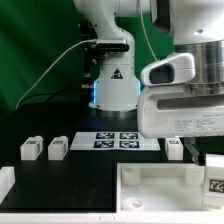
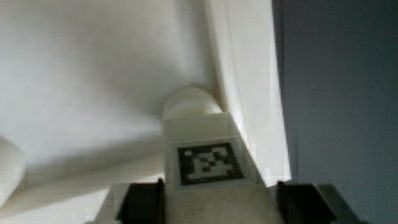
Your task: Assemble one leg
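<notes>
**ENTRY: ONE LEG, HELD AT THE TRAY CORNER, SEATING NOT YET CONFIRMED**

Contents are listed from the exterior view's left.

- **First spare leg** (image 1: 30, 148) and **second spare leg** (image 1: 58, 147): stood side by side, just apart, toward the bench edge at that view's left. Neither is needed for this step.
- **Marker board** (image 1: 118, 140): laid flat mid-bench, in front of the robot base (image 1: 112, 85). It is to be left alone.
- **Tray part** (image 1: 150, 195): laid along the bench's near edge, reaching toward the near corner at the exterior view's right.
- **Gripper** (image 2: 224, 205): poised over that same corner. In the wrist view its fingers (image 2: 146, 200) are seen clamped on the leg (image 2: 210, 150), one on each flank, with the tag facing the camera.
- **Leg**: its rounded tip is pointed into the angle between the tray floor and the raised rim (image 2: 240, 60). Whether contact is made cannot be told.

**Handling note (judgement):** The step is taken to be the seating of the leg at the tray corner.

- The leg is best held square to the rim and lowered slowly.
- The clamp should be released only once the leg is felt to seat.
- Clearance beside the rim appears slight, so drift toward it would be expected to tilt or jam the part.
- The joint itself is hidden, so no twist can be prescribed.
</notes>
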Controlling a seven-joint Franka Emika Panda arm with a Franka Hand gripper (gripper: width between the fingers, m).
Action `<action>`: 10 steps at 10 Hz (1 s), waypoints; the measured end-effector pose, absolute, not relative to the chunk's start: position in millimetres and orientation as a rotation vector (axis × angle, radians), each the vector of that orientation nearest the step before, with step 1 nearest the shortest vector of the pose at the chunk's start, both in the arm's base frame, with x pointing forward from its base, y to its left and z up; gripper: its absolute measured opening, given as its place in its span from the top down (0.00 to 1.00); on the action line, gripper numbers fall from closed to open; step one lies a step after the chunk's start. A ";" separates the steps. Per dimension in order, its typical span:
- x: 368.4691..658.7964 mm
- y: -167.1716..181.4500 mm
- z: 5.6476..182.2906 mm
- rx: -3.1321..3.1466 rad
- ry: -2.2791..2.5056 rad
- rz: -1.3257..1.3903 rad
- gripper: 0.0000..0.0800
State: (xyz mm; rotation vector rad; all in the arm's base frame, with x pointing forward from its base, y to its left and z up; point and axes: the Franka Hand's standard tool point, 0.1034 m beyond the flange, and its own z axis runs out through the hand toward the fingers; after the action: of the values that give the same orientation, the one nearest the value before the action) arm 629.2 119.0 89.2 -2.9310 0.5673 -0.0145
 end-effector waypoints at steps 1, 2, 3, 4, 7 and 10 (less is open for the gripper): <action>629.1 119.4 89.4 -2.889 0.742 0.000 0.62; 629.1 119.6 89.3 -2.852 0.861 0.012 0.62; 629.0 120.0 89.3 -2.804 1.004 0.025 0.62; 628.9 120.9 89.3 -2.761 1.116 0.036 0.62; 626.5 130.7 88.1 -2.413 1.680 0.083 0.62; 628.5 141.9 87.1 -2.085 1.999 0.117 0.63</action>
State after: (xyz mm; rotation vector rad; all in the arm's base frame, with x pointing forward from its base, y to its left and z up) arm 628.5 141.9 87.1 -2.0854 1.9992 0.1166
